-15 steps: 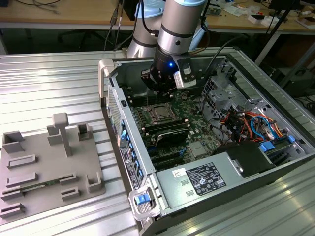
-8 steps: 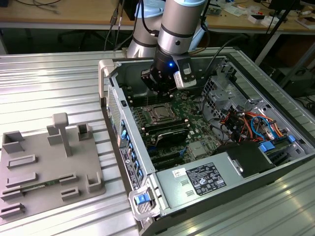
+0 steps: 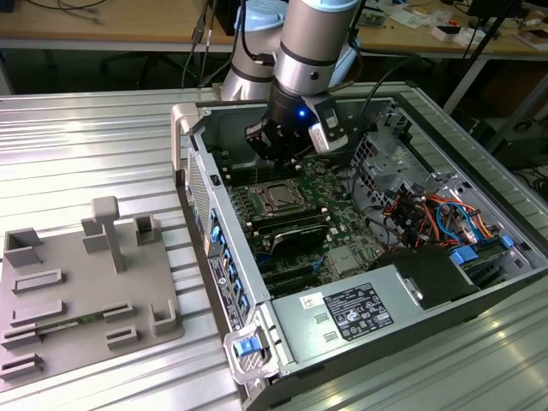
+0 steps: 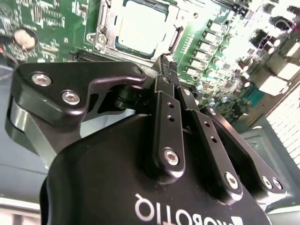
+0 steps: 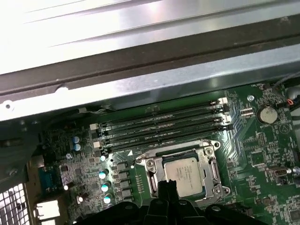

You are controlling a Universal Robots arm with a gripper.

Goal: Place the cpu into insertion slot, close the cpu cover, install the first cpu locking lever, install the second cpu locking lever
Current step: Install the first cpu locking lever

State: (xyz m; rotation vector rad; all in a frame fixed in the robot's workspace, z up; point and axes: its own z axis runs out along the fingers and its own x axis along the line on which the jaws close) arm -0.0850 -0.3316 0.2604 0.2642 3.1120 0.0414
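The end effector [image 4: 165, 63] is hanging over the green board inside the open computer case [image 3: 224, 257]. Its two fingers are pressing together and are holding nothing. In both wrist views its tip is pointing at a spot near the edge of the insertion slot [image 4: 104, 29]. The cpu [image 5: 187, 171] is sitting flat in that slot. The cpu cover [image 5: 212, 168] is lying down around it like a shiny frame. The long black memory slots [image 5: 164, 126] are running just beside it. The case is resting on a ribbed metal surface [image 3: 86, 137], near a grey tray [image 3: 51, 334].
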